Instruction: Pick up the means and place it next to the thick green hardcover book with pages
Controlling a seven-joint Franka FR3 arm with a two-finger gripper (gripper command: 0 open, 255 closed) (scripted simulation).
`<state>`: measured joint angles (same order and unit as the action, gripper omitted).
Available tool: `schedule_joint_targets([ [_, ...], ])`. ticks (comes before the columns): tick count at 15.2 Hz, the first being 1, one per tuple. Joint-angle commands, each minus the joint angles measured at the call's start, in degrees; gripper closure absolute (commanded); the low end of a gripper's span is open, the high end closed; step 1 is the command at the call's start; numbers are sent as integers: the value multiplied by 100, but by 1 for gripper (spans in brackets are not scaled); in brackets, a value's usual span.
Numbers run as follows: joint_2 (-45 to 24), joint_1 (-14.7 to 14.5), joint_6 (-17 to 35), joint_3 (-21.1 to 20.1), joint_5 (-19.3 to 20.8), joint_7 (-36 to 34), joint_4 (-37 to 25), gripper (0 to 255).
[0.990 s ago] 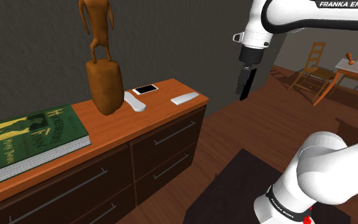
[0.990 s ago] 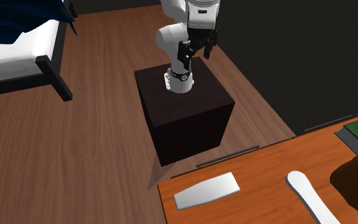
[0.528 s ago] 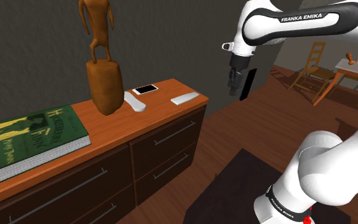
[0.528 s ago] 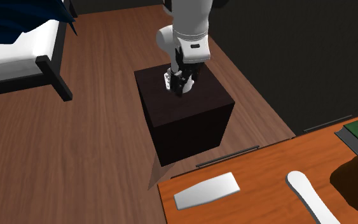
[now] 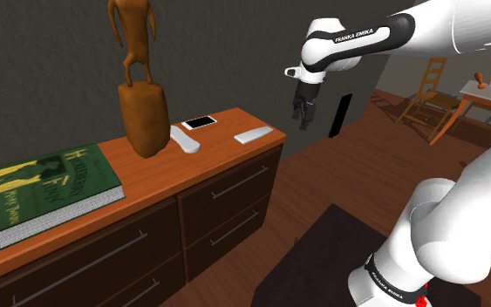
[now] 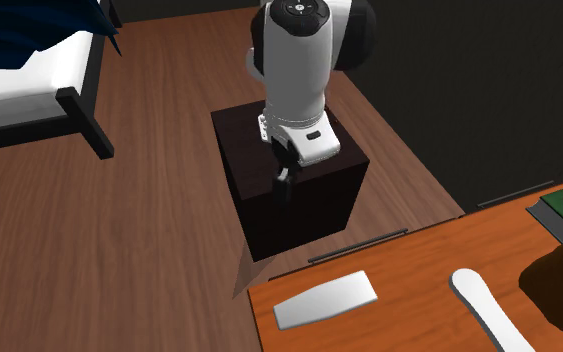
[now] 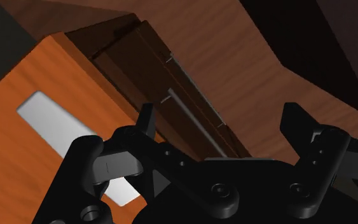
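Observation:
A flat grey slab lies at the near end of the orange dresser top, also seen as the grey slab and, past my fingers, the grey slab. A white elongated remote and a small phone lie close by. The thick green hardcover book rests at the shoulder view's left end of the dresser. My gripper hangs open and empty in the air, off the dresser's end and a little above the slab. Its fingers stand apart in my gripper.
A tall brown statue stands between the book and the remote. Dresser drawers with bar handles face the stand. Wooden chairs and a small table stand far back. A bed sits across the wooden floor.
The arm has swung toward the dresser. The gripper moved to the shoulder view's left, nearer the grey slab, and stayed open and empty.

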<state>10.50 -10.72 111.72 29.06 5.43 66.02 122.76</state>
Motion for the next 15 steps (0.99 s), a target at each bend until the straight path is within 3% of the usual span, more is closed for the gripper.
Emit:
schedule_joint_targets([
  [1,-478,-61,166,150,-219,651,-290,0],
  [7,-2000,25,422,198,-1084,2395,-1375,0],
  [15,-3827,533,325,-337,-1858,4135,-3194,0],
])
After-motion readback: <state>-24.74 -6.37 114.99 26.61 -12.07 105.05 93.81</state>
